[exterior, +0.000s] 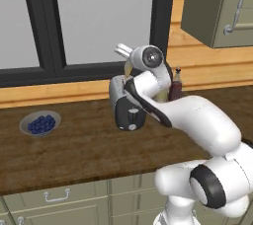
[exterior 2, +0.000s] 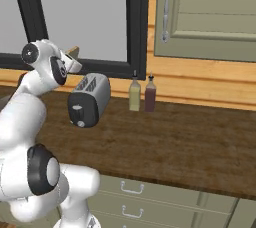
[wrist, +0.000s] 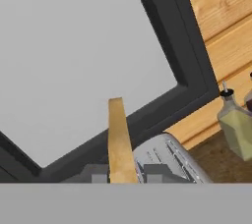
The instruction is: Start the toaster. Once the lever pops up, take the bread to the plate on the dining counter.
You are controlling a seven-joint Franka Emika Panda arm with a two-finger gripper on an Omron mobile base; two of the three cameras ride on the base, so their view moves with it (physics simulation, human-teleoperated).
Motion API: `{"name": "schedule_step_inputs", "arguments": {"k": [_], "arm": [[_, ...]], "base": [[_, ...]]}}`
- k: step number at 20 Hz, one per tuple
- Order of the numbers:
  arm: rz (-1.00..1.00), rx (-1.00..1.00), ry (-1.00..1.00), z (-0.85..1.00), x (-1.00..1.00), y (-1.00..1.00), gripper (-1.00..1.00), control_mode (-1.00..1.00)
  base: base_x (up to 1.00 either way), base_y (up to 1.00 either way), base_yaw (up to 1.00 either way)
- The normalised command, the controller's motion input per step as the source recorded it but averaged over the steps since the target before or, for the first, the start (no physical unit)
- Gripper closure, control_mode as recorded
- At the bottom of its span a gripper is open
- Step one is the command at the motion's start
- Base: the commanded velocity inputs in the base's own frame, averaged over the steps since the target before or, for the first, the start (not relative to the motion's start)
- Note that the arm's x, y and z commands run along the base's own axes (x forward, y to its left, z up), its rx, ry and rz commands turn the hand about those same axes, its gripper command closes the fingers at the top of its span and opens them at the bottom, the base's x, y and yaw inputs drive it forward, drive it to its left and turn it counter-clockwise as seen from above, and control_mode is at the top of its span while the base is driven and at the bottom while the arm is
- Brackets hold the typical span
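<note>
In the left base view, the white arm is covering part of the toaster (exterior: 126,110) at centre frame; a grey bowl (exterior: 40,123) at left is holding blueberries.

In the right base view, the toaster (exterior 2: 89,100) is sitting left of centre, beside two unlabelled bottles (exterior 2: 142,95).

In the hand view, the gripper (wrist: 122,175) is pinching the bread (wrist: 119,142) edge-on at lower centre, above the toaster slots.

Glossy white rounded arm (exterior: 197,120), black joints
</note>
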Motion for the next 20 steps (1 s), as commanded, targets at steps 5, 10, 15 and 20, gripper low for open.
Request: {"name": "schedule_step_inputs", "arguments": {"k": [5,10,15,20], "arm": [[0.00,0.01,0.02,0.68,-1.00,-0.28,1.00,-1.00],[0.05,-0.03,0.08,0.22,-1.00,-0.08,1.00,-1.00],[0.06,-0.09,0.11,0.00,-1.00,-0.02,1.00,-1.00],[0.04,-0.12,0.10,0.00,-0.71,-0.21,1.00,-1.00]], "base": [[0.00,0.00,0.00],[0.00,0.00,0.00],[0.00,0.00,0.00],[0.00,0.00,0.00]]}}
